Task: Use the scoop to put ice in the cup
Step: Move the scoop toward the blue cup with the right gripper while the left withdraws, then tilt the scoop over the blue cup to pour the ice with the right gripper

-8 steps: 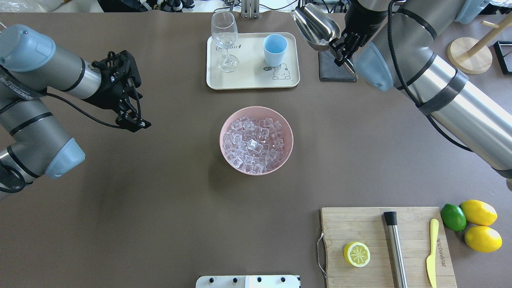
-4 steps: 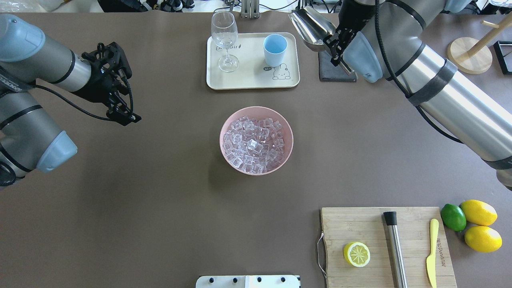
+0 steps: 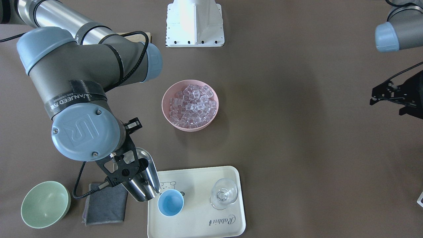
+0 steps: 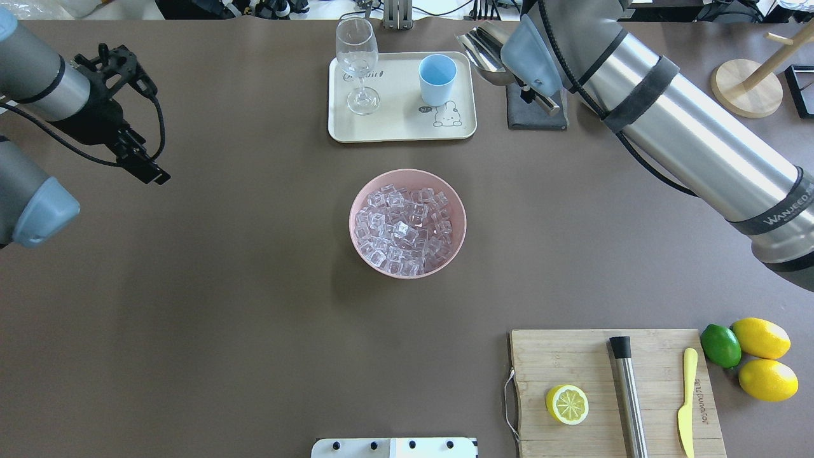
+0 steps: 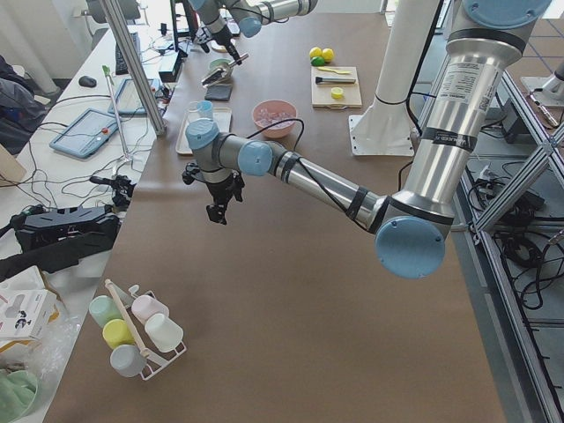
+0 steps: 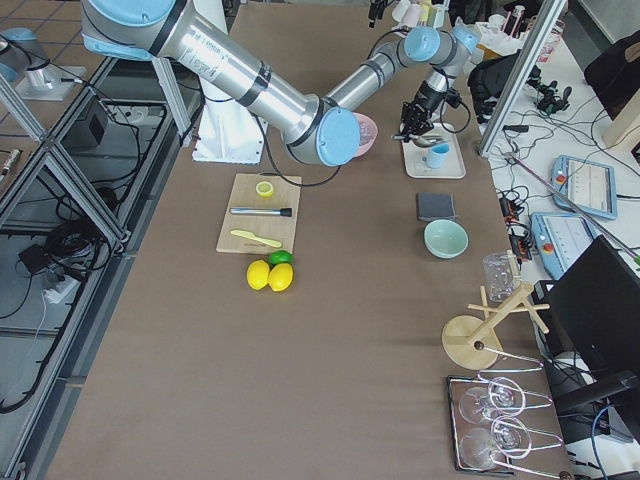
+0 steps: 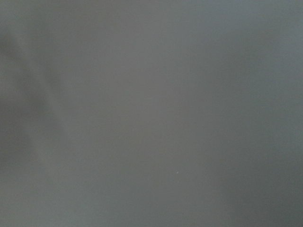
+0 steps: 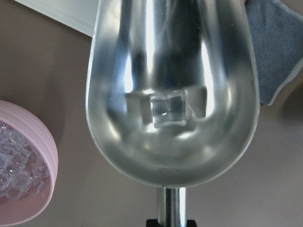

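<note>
Right gripper (image 3: 123, 170): clamped on the handle of the scoop (image 3: 145, 180). Front-facing view: the scoop mouth overlaps the rim of the cup (image 3: 170, 203) on the grey-cloth side. The cup stands on the tray (image 3: 185, 226) beside the wine glass (image 3: 223, 195), and its inside shows plain blue, with no ice seen in it. The left gripper (image 3: 373, 97) is at the view's edge with nothing in it; I cannot tell its jaw gap. Overhead: the scoop has barely moved, still just beside the tray edge nearest the cup. The right arm's wrist cap now hides that gripper. The left arm has drawn back toward the table's left edge, well apart from everything. The ice (image 4: 405, 229) heap in the pink bowl (image 4: 353, 210) is unchanged. Left side view: the left gripper hangs over bare table. Right side view: the right wrist is above the tray and cup. Left wrist view: blank grey, unreadable. Right wrist view: one ice cube (image 8: 166, 111) lies at the back of the scoop trough, the grey cloth (image 8: 279, 47) at upper right. Judgement: the carry is nearly done and the pour is not yet made. A forward tilt over the cup comes next, and the lone cube may slide fast and miss the small mouth.
</note>
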You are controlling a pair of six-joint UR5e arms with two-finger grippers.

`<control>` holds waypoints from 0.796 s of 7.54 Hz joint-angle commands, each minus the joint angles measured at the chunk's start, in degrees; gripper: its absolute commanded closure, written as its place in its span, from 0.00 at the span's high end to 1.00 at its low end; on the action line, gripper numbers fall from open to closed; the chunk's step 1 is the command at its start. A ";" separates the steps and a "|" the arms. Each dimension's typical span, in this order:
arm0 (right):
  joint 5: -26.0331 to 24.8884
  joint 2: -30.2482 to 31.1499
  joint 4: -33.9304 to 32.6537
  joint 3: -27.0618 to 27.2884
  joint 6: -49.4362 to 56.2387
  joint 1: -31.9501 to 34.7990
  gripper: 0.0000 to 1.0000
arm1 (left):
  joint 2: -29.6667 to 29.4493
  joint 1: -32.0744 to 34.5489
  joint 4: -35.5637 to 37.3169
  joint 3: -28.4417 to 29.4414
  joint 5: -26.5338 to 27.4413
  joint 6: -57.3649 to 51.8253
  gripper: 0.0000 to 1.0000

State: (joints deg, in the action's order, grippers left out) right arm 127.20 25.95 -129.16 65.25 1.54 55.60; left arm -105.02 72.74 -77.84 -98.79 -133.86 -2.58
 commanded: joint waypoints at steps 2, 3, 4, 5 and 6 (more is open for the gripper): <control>-1.94 -2.57 -7.16 -2.39 3.99 -1.28 0.00 | 6.10 9.23 5.77 0.09 0.27 -3.19 0.98; -2.13 -4.22 -7.16 -5.28 4.87 -1.98 0.00 | 7.97 10.91 5.68 0.09 -0.08 -4.44 0.98; -2.91 -5.20 -7.51 -6.44 4.88 -2.25 0.00 | 9.98 12.84 5.59 0.00 -0.09 -4.45 0.98; -3.44 -5.82 -8.99 -7.23 6.36 -2.25 0.00 | 11.48 13.21 5.85 -0.78 -1.48 -4.36 0.97; -4.75 -6.26 -9.96 -7.67 7.85 -2.25 0.00 | 12.80 13.30 5.51 -0.53 -3.15 -4.27 0.98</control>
State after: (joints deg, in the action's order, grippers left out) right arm 124.14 20.74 -137.36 58.84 7.15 53.46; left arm -94.80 85.20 -72.13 -99.16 -134.73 -6.83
